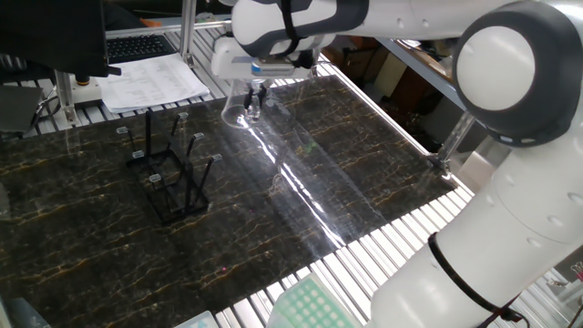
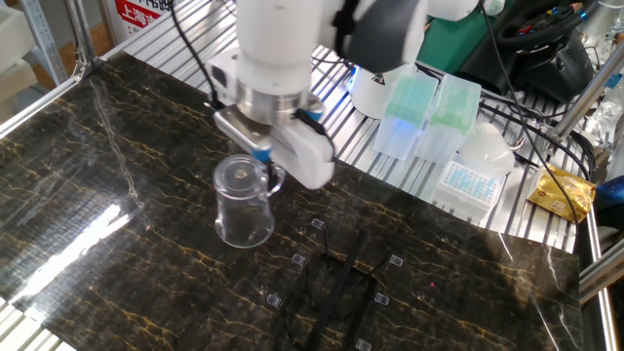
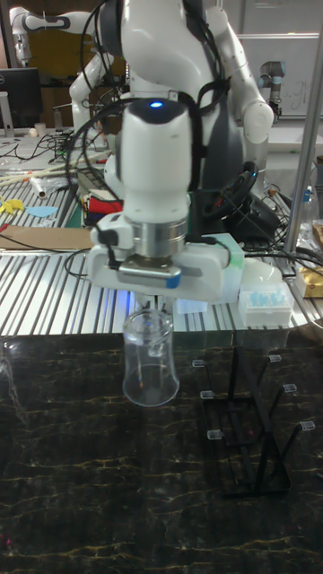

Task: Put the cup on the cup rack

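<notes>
While the cup rack [image 3: 251, 426] stands nearest in the tall fixed view, on the dark marble table [image 3: 63, 502], its black wire frame is thin enough that, but for the pale peg caps, it is easily lost against the surface. Just behind and to one side of it, the cup [image 3: 150, 359] is seen upside down, mouth toward the table, hanging from the gripper [image 3: 154, 308], which is clamped on it near its upturned base. How far the rim is clear of the table cannot be told from any single view, though in the other fixed view the cup [image 2: 244, 202] appears lifted well clear.

A slip is judged the main risk: smooth glass is held by a small contact area, and any quick swing toward the rack could loosen it. A second risk is judged to be misalignment, since a peg must enter the open mouth; a rim caught on a cap could tip the light cup rack [image 2: 331, 288].

The handle by the fingers is shown only in the other fixed view. In one fixed view the cup [image 1: 239, 105] is nearly invisible against glare, yet the gap between it and the cup rack [image 1: 173, 169] is laid out most plainly there.
</notes>
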Motion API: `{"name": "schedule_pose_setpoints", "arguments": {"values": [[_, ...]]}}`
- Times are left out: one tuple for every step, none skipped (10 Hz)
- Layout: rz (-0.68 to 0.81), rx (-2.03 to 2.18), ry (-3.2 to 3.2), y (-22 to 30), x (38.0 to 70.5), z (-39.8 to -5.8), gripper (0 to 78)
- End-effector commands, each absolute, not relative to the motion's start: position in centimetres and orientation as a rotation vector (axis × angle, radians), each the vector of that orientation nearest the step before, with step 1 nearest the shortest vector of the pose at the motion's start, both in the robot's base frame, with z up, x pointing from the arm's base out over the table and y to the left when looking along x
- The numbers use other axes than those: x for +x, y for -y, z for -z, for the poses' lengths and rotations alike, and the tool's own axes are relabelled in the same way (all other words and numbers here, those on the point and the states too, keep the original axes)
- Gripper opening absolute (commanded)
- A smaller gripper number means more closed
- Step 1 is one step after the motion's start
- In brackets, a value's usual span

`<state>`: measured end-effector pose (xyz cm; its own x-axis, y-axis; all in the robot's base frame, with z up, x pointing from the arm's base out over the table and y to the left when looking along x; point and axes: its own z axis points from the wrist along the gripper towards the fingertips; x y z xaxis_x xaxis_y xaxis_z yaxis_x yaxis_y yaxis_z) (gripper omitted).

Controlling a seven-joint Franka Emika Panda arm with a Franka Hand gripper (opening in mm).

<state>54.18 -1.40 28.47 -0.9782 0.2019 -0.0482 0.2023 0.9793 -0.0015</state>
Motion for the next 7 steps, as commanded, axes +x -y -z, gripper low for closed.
{"name": "schedule_pose_setpoints", "arguments": {"values": [[0.048,0.374,-3.101,-3.3,53.2,-30.2,1.1],[0.05,0.391,-3.109,-3.9,52.3,-29.5,1.1],[0.046,0.394,-3.125,-4.3,51.7,-29.0,1.1],[0.032,0.402,-3.154,-4.8,51.2,-28.7,1.1],[0.03,0.404,-3.164,-4.9,51.1,-28.6,1.1],[0.038,0.407,-3.182,-5.8,50.6,-28.3,1.1],[0.038,0.407,-3.189,-6.4,50.3,-28.3,1.1]]}}
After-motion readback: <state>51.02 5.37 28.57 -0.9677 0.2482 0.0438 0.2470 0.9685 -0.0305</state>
